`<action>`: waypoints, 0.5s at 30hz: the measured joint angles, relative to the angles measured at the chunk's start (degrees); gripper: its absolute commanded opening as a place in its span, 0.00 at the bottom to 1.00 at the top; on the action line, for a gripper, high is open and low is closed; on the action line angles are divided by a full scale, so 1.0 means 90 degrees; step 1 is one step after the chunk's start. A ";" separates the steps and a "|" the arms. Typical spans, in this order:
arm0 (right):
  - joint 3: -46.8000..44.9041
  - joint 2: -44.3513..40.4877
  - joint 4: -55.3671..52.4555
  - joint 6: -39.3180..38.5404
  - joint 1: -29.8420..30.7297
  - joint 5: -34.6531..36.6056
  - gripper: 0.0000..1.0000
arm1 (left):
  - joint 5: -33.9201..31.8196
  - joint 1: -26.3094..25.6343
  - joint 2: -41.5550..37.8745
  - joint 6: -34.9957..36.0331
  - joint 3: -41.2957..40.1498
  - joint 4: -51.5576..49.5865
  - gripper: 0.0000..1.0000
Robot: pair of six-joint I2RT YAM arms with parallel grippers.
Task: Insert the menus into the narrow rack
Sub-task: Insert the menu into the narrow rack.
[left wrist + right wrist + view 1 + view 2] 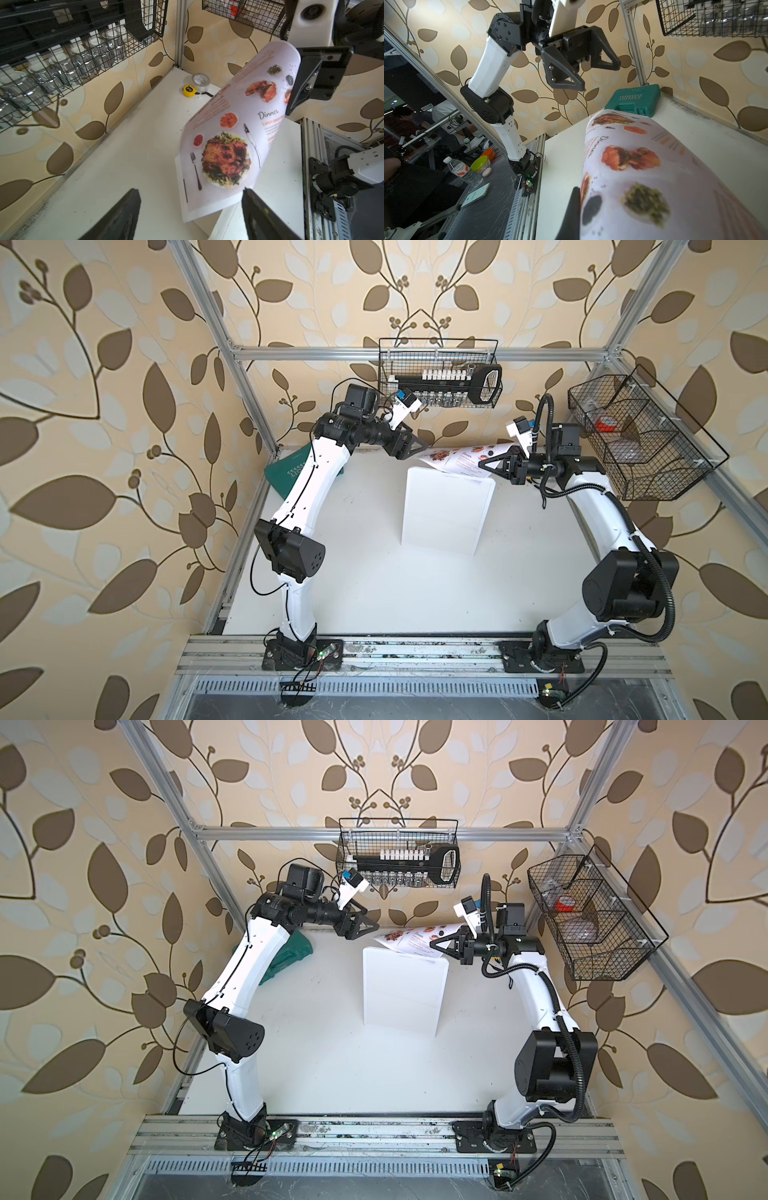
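Because the right gripper (488,464) is pinched on just one edge of the menu (453,458), the thin printed sheet bows into a soft arch. Its low edge rests at the far end of the rack (446,514), a flat, rigid white panel with rounded corners standing on the table (353,572). Can't tell if that edge is in the slot. Left gripper (411,448) hangs spread nearby, touching nothing. Risk: pushing now buckles the floppy paper or skids it over the smooth panel.

Cream walls (104,489) with big brown leaves stand around a white table (374,572), and silver bars (254,398) rise from its back corners.
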 measured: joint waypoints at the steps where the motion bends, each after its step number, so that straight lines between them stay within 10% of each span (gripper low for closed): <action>1: 0.0000 0.0000 -0.0085 -0.0068 0.0005 0.0000 0.00 | 0.0051 0.0002 0.0034 -0.0005 0.0005 -0.0039 0.83; 15: -0.0002 0.0070 -0.0221 -0.0204 0.0027 0.0272 0.00 | 0.0219 0.0005 0.0199 -0.0029 0.0148 -0.0347 0.86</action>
